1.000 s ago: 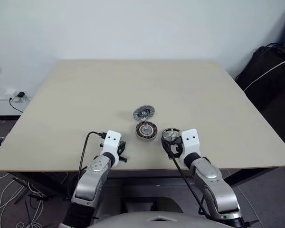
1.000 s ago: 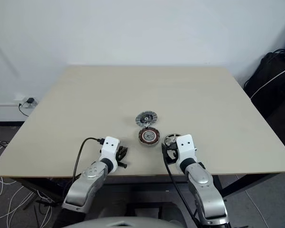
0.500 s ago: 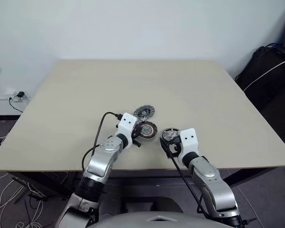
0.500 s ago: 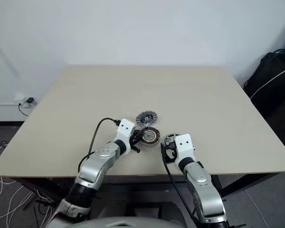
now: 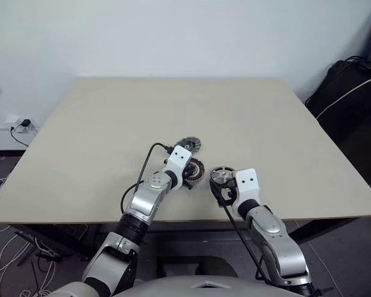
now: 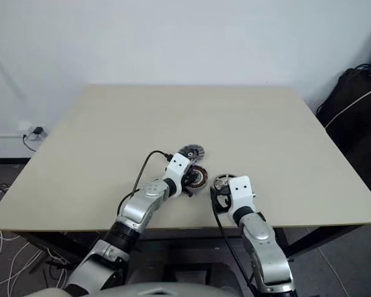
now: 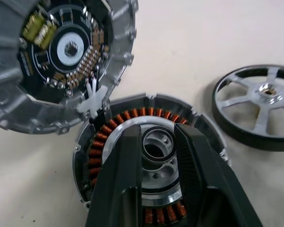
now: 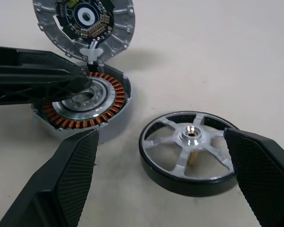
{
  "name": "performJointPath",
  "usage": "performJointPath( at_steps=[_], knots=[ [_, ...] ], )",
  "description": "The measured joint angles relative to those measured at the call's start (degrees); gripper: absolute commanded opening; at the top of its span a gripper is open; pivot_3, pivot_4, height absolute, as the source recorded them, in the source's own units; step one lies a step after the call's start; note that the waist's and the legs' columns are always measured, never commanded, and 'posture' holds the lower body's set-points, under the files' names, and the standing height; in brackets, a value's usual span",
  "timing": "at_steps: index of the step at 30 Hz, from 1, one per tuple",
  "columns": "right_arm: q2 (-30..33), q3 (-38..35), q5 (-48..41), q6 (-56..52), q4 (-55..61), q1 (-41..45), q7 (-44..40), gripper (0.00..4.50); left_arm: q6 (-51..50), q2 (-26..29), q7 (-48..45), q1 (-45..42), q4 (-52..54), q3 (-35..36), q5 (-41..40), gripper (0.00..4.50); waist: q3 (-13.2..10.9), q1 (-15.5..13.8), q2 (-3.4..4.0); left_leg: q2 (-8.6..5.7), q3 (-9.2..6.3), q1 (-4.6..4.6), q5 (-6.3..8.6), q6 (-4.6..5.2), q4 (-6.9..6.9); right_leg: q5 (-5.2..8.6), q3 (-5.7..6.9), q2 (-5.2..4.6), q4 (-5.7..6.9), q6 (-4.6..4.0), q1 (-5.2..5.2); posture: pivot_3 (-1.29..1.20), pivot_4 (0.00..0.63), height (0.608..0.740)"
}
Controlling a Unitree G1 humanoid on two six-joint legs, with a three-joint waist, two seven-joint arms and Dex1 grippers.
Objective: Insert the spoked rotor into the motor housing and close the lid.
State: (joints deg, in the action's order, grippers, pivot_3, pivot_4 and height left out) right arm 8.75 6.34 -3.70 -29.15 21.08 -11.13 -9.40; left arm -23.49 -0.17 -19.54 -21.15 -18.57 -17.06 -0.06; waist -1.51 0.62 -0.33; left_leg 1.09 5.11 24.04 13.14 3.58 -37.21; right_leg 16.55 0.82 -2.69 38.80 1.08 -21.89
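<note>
Right gripper (image 8: 163, 179) sits at the near table edge, fingers (image 8: 66, 184) spread wide apart with the spoked rotor (image 8: 189, 151) lying flat on the table between them, nothing clamped; in the right wrist view neither finger visibly touches its dark rim. Rotor is silver with spokes and a central hub, just to the right of the motor housing (image 7: 146, 156), close to it with a thin strip of table between.

Left gripper (image 7: 156, 137) reaches in from the left over the housing, pointing forward and to the right. Its fingers are narrowly apart, tips over the pale metal centre, flanking the raised hub; cannot tell whether they press on it. Copper windings ring the centre, visible on both sides of the fingers.

Lid (image 7: 61, 61) lies just beyond the housing, at its far rim and slightly overlapping it, joined to it by a small white piece. The face showing carries a circuit board with small components and a white centre ring.

Table (image 5: 266, 124) is pale beige, the far half bare. A dark bag (image 5: 352, 105) with a white cable sits on the floor off the far right corner. Wall socket (image 5: 26, 124) with cables at the left.
</note>
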Motion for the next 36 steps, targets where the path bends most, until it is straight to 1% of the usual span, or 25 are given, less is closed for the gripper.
performJointPath(
  at_steps=[6,8,11,15,18,19,21,24,28,29,30,33,36],
  knots=[
    [-0.1,-0.2,0.1,0.1,0.0,-0.5,0.6,4.5,0.9,-0.2,0.8,-0.6,-1.8,0.0,1.2,0.67,0.0,0.0,0.0,0.0,0.0,0.0,0.0,0.0,0.0,0.0,-0.01,-0.01,0.0,0.0,0.0,0.0,0.0,0.74],
    [-0.1,-0.2,0.1,0.1,0.0,-0.5,0.6,4.5,1.4,-0.2,0.9,-0.6,-2.0,0.3,1.3,1.39,0.0,0.0,0.0,0.0,0.0,0.0,0.0,0.0,0.0,0.0,-0.01,-0.01,0.0,0.0,0.0,0.0,0.0,0.74],
    [-0.2,-0.2,0.1,0.1,0.0,-0.5,0.6,4.5,1.4,-0.2,0.8,-0.6,-2.2,0.8,1.3,2.25,0.0,0.0,0.0,0.0,0.0,0.0,0.0,0.0,0.0,0.0,-0.01,-0.01,0.0,0.0,0.0,0.0,0.0,0.74],
    [-0.2,-0.1,0.1,0.1,0.0,-0.4,0.6,4.5,1.4,-0.1,0.1,-0.4,-1.8,0.9,1.0,3.58,0.0,0.0,0.0,0.0,0.0,0.0,0.0,0.0,-0.01,-0.01,-0.01,-0.01,0.0,0.0,0.0,0.0,0.0,0.74],
    [-0.2,-0.2,0.1,0.1,0.1,-0.4,0.6,4.5,1.5,-0.1,-1.4,1.3,1.3,1.4,-0.5,3.58,0.0,0.0,0.0,0.01,0.0,0.0,0.0,0.0,0.0,0.0,-0.02,-0.02,0.0,-0.02,-0.01,0.0,0.0,0.74],
    [-0.2,-0.1,0.1,0.1,0.1,-0.4,0.6,4.5,1.4,-0.1,-1.8,2.2,3.2,1.8,-1.3,3.41,0.0,0.1,0.0,0.01,0.0,0.0,0.0,-0.01,0.0,0.0,-0.03,-0.02,0.0,-0.02,-0.01,0.0,0.0,0.74],
    [-0.2,-0.2,0.1,0.1,0.2,-0.3,0.6,4.5,1.1,0.0,-2.1,4.1,7.0,2.6,-2.5,2.91,0.0,0.0,0.01,0.02,0.0,0.0,0.0,-0.01,0.0,0.0,-0.02,-0.03,0.01,-0.03,0.0,0.0,0.0,0.74],
    [-0.1,-0.2,0.1,0.1,0.2,-0.3,0.6,4.5,-0.1,1.3,-2.7,7.4,13.3,3.0,-3.5,1.88,0.0,0.1,0.03,0.02,0.0,-0.03,0.01,-0.01,0.0,0.02,-0.04,-0.03,0.01,-0.06,0.02,0.0,0.0,0.74],
    [0.0,-0.1,0.1,0.1,0.2,-0.2,0.4,4.5,-1.6,3.0,-2.7,12.3,19.0,3.3,-3.9,0.58,0.0,0.1,0.03,0.02,0.0,-0.04,0.01,-0.01,-0.01,0.01,-0.04,-0.06,0.01,-0.06,0.03,0.0,0.0,0.74],
    [0.0,-0.1,0.0,0.0,0.2,0.1,0.3,4.5,-2.0,3.3,-2.5,13.8,21.0,3.5,-4.0,0.19,0.0,0.1,0.03,0.02,0.0,-0.04,0.01,-0.01,-0.02,0.02,-0.04,-0.07,0.01,-0.06,0.03,0.0,0.0,0.74],
    [0.0,-0.1,0.0,-0.1,0.2,0.4,0.1,4.5,-2.2,3.6,-2.2,14.8,22.2,3.6,-4.1,0.03,0.0,0.1,0.04,0.02,0.0,-0.04,0.01,-0.02,-0.02,0.01,-0.04,-0.08,0.01,-0.06,0.03,0.0,0.0,0.74],
    [-0.1,0.1,-0.1,-0.4,0.2,1.6,-0.3,4.5,-2.1,4.1,-1.4,18.2,26.2,4.4,-4.5,0.03,0.0,0.1,0.04,0.02,0.0,-0.04,0.01,-0.02,-0.02,0.01,-0.03,-0.1,0.01,-0.07,0.03,0.0,0.0,0.74],
    [0.2,0.7,0.2,-2.3,0.1,4.1,-0.6,4.5,0.3,4.7,-0.8,22.2,29.2,5.3,-5.1,0.03,0.1,0.2,0.08,0.02,0.0,-0.04,0.01,-0.02,0.0,0.02,-0.04,-0.12,0.01,-0.08,0.02,0.0,0.0,0.74]
  ],
)
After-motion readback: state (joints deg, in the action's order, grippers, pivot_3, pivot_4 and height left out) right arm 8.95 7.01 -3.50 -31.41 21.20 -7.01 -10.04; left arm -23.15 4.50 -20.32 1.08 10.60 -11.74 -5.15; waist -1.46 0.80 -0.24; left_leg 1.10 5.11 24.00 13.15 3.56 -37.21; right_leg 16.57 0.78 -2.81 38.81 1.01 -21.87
